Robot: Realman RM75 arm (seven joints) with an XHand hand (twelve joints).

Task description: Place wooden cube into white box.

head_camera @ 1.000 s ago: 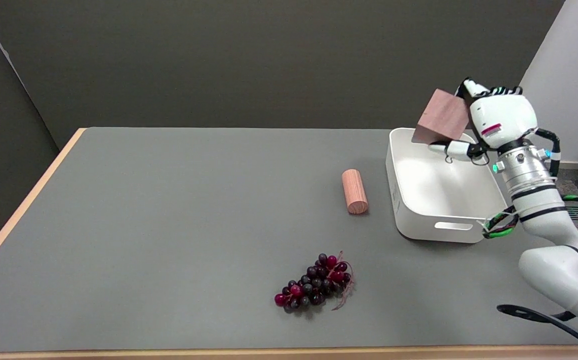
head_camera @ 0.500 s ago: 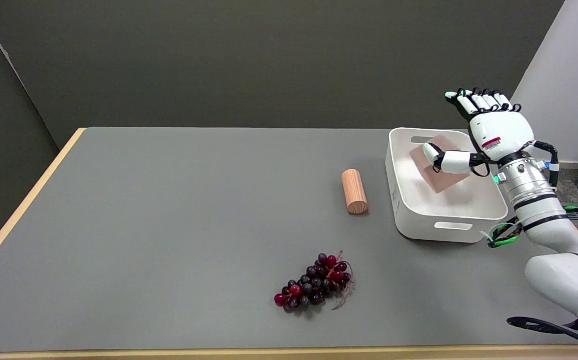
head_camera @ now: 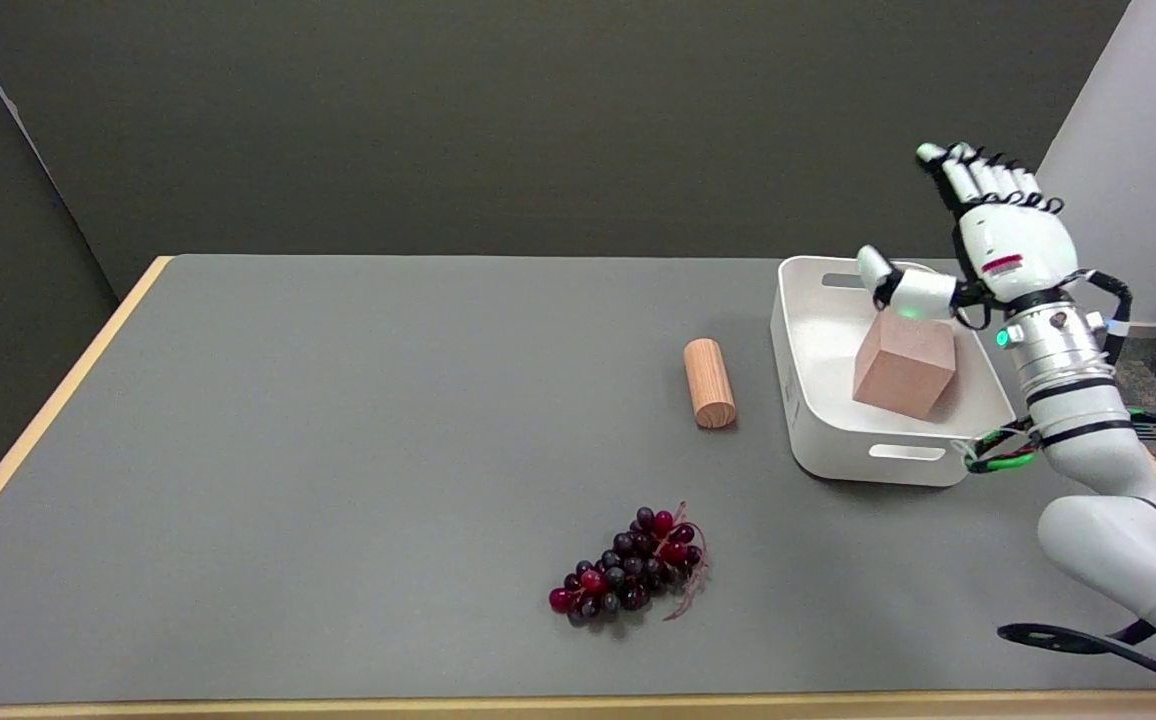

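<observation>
**Cube at rest in the box, hand spread above it**

A pale wooden edge runs along the near side of the table (head_camera: 338,400), whose top is a flat grey sheet; the same wood trim shows down its left side. Nearest the camera on that grey surface lies a bunch of dark red grapes (head_camera: 628,577), a little right of centre. Farther in, a short wooden cylinder (head_camera: 709,383) lies on its side with one round end facing the camera, just left of the white box (head_camera: 818,440) and apart from it. The box sits near the table's right side, its near wall cut with a slot handle. Inside it rests the wooden cube (head_camera: 905,363), toward the right part of the box floor, with nothing touching it. Behind the table stands a dark grey wall, and at the far right a lighter wall panel meets a patch of floor.

The right arm rises from the lower right corner, white segments with black bands, a green cable looped near the wrist. The right hand (head_camera: 998,240) is raised above the far right part of the box, palm turned leftward, fingers (head_camera: 978,180) straight and pointing up, the thumb stretched out to the left over the cube. It holds nothing.
</observation>
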